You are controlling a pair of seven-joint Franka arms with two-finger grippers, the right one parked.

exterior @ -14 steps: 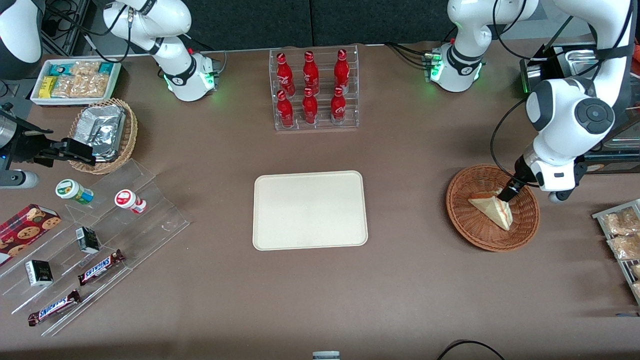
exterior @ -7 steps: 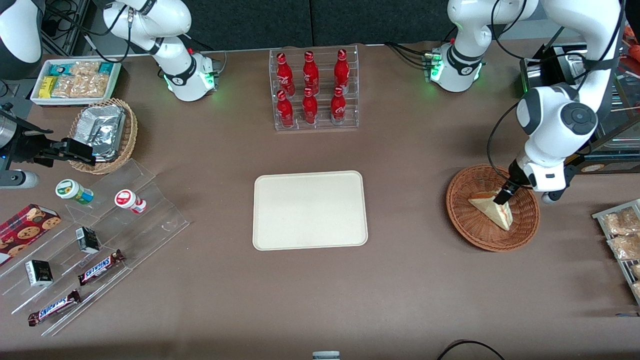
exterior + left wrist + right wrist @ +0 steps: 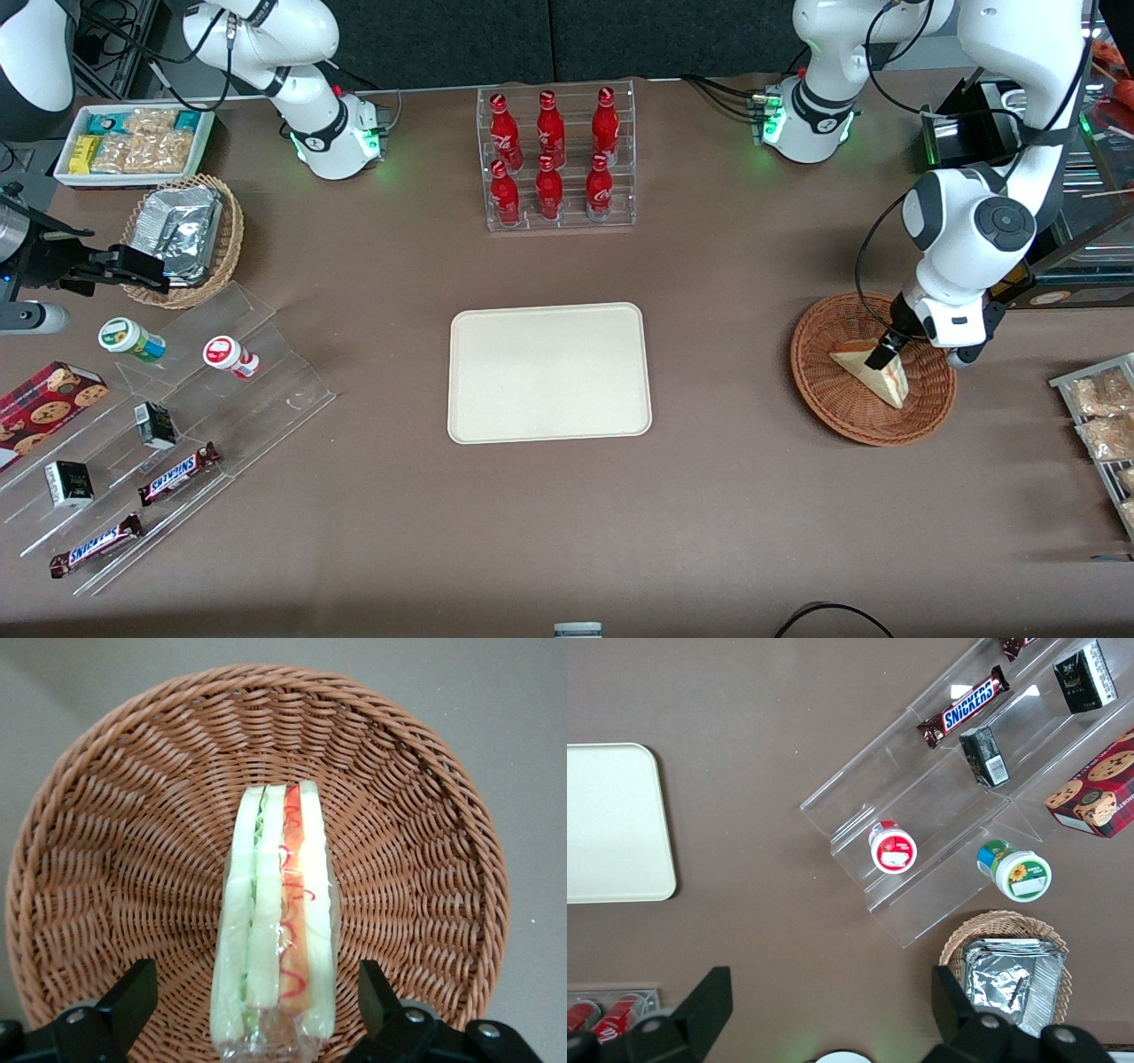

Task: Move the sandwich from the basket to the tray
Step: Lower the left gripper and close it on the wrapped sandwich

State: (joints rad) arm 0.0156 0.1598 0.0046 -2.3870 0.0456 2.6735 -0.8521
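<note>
The sandwich point(image 3: 879, 377) is a pale wedge standing on edge in the reddish-brown wicker basket point(image 3: 824, 408), toward the working arm's end of the table. Its red, orange and green layers face the wrist camera on the sandwich point(image 3: 279, 921), with the basket point(image 3: 106, 842) all around it. My gripper point(image 3: 882, 354) is above the basket and open. In the wrist view the gripper point(image 3: 257, 990) straddles one end of the wedge, with one black finger on each side and a gap to each. The cream tray point(image 3: 549, 372) lies bare at mid-table; a corner of the tray point(image 3: 611, 824) shows in the right wrist view.
A clear rack of red bottles point(image 3: 556, 159) stands farther from the camera than the tray. A rack of snack packets point(image 3: 1099, 416) sits beside the basket at the table's edge. A tan basket of foil packets point(image 3: 182, 235) and clear shelves of snacks point(image 3: 168, 425) lie toward the parked arm's end.
The arm has lowered over the basket. The gripper has come straight down a little and now hangs above the sandwich's end. The sandwich has not moved.
</note>
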